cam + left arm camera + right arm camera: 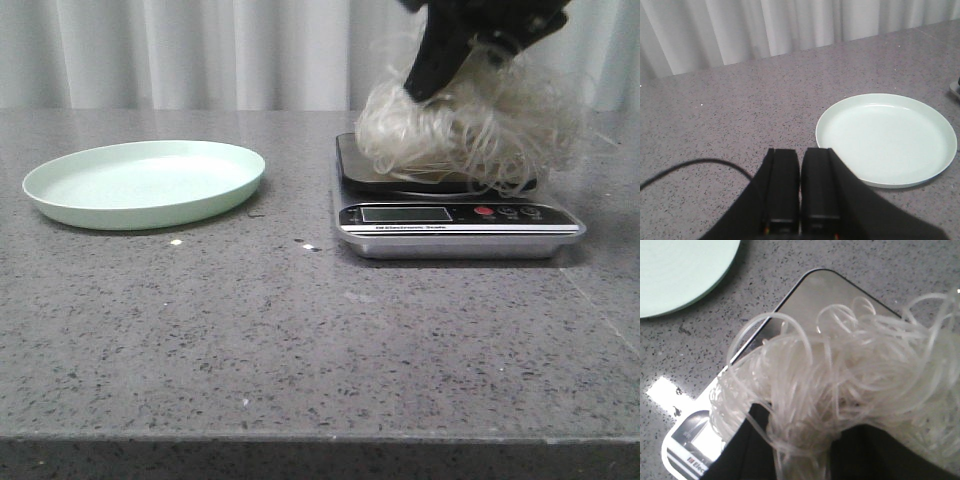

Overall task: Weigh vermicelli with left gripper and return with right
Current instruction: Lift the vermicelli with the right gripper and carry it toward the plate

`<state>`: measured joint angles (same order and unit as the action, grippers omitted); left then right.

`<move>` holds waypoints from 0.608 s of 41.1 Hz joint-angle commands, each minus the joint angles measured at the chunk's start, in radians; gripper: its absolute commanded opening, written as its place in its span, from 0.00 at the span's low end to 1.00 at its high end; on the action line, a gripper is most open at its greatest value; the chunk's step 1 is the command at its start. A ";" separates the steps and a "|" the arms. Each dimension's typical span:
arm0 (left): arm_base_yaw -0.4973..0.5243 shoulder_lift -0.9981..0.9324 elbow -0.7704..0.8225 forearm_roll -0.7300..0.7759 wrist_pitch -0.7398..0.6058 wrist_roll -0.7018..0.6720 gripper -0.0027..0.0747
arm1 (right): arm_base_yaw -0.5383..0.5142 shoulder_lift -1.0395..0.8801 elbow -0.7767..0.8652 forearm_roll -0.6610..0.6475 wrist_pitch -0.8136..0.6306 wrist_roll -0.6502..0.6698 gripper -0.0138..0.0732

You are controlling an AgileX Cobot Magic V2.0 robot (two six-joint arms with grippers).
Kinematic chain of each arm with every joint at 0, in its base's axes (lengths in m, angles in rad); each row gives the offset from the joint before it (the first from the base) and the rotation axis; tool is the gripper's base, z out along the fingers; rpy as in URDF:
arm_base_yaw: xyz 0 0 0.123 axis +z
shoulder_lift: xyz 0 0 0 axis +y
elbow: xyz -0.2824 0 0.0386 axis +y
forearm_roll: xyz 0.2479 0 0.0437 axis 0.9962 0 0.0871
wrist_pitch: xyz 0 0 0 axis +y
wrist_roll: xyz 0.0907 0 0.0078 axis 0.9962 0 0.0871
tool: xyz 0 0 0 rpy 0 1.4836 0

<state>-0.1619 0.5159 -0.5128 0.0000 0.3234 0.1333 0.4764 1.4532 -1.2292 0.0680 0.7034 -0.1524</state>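
Your right claw (455, 70) is cut off by the top of the front view, so you see only its dark fingers (437, 62) reaching down into the noodles (470, 130). From the right wrist camera the strands bunch tightly between the two dark fingers, so the claw looks pinched on the noodles (840, 385), though the tangle hides the fingertips themselves. The noodle ball sits over the dark platform of the kitchen scale (455, 215), toward the right side of the worktop (300, 330) near its far edge. Whether its underside touches the platform is hard to make out; loose loops reach down to it. The scale's display is too small to read.

Your left claw (800, 200) is out of the front view. Its own camera shows the two fingers pressed together, holding nothing, hanging above bare stone beside the pale green plate (840, 115). The plate lies empty on the left side of the worktop, well apart from the scale. A few pale crumbs (176, 242) lie in front of it.
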 commanded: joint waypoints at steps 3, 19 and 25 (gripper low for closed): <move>0.000 0.002 -0.027 -0.009 -0.076 -0.006 0.21 | -0.004 -0.087 -0.075 -0.012 -0.046 -0.009 0.33; 0.000 0.002 -0.027 -0.009 -0.076 -0.006 0.21 | 0.000 -0.075 -0.394 0.086 0.014 -0.009 0.33; 0.000 0.002 -0.027 -0.009 -0.076 -0.006 0.21 | 0.042 -0.033 -0.480 0.170 -0.012 -0.024 0.33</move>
<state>-0.1619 0.5159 -0.5128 0.0000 0.3234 0.1333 0.4952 1.4288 -1.6359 0.1836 0.7909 -0.1585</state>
